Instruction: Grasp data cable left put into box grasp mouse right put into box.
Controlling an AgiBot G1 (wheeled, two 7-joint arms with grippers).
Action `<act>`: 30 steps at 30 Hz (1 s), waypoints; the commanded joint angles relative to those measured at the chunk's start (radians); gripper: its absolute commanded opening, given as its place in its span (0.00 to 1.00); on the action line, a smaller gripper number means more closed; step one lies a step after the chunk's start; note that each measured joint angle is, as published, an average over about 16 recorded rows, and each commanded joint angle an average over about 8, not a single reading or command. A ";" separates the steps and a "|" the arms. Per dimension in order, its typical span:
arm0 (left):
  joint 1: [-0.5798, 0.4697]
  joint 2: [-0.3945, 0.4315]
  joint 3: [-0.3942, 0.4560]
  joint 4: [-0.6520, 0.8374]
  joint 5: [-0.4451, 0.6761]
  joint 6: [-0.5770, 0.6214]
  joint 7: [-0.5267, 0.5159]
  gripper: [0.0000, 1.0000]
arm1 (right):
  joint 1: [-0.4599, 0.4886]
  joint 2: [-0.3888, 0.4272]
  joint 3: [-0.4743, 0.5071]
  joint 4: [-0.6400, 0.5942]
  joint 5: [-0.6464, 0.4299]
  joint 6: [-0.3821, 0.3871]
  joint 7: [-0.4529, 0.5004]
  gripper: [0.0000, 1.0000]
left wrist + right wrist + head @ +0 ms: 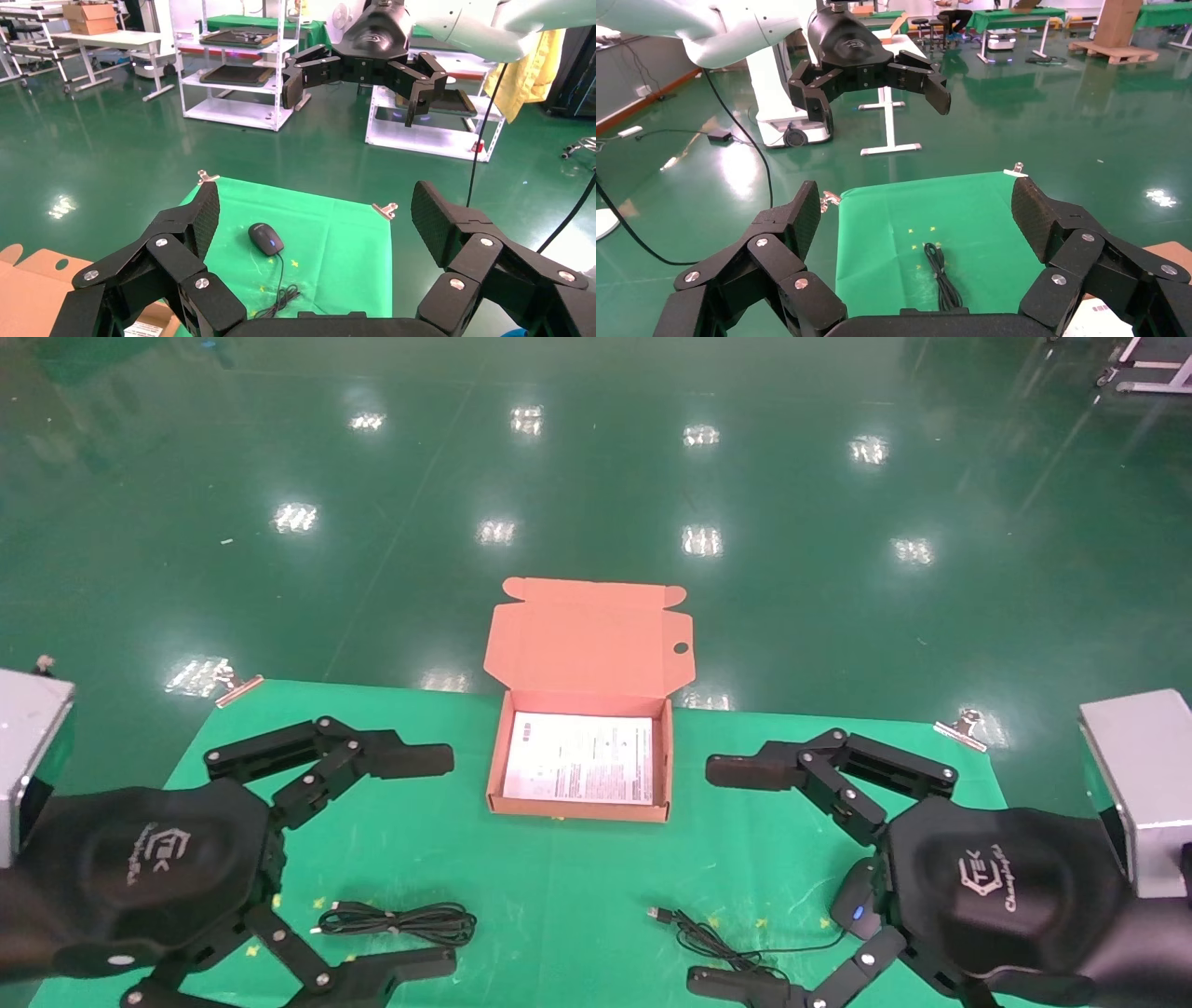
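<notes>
The box (pixel 579 761) sat open at the centre of the head view, on the far half of the green-covered desk (pixel 559 905), its lid standing up behind it with the round hole toward the lid's right edge. A white printed sheet (pixel 579 758) lay flat on its bottom, and nothing else was inside.

The left hand (pixel 421 859) occupied the lower left of the head view, hovering above the desk with its fingers spread wide and holding nothing. Between those fingers, in the lower left-centre of the frame, lay the data cable (pixel 400 922), a black coil bundled flat on the green cloth, with its plug end pointing left. It was near the box's front edge but apart from it. In the right wrist view the same cable (pixel 942 277) appeared lower centre, lying lengthwise on the cloth.

The right hand (pixel 731 876) sat in the lower right of the head view, also spread wide and empty. The mouse (pixel 857 901) rested on the desk just under that hand's palm, partly hidden by it, a blue spot showing on its back. Its thin cord (pixel 717 941) trailed left across the cloth to a USB plug (pixel 659 915) at lower centre. In the left wrist view the mouse (pixel 266 238) lay at centre, clear of both hands.
</notes>
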 commanded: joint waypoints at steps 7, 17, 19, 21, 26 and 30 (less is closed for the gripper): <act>0.000 0.000 0.000 0.000 0.000 0.000 0.000 1.00 | 0.000 0.000 0.000 0.000 0.000 0.000 0.000 1.00; 0.000 0.000 0.000 0.000 0.000 0.000 0.000 1.00 | 0.000 0.000 0.000 0.000 0.000 0.000 0.000 1.00; 0.000 0.000 0.000 0.000 0.000 0.000 0.000 1.00 | 0.000 0.000 0.000 0.000 0.000 0.000 0.000 1.00; 0.000 0.000 0.000 0.000 0.000 0.000 0.000 1.00 | 0.000 0.000 0.000 0.000 0.000 0.000 0.000 1.00; 0.000 0.000 -0.002 -0.002 -0.001 0.002 0.001 1.00 | 0.000 0.000 0.000 0.000 0.000 0.000 0.000 1.00; -0.022 0.002 0.011 -0.010 0.028 0.012 0.007 1.00 | 0.004 0.002 0.001 0.001 -0.007 0.001 -0.007 1.00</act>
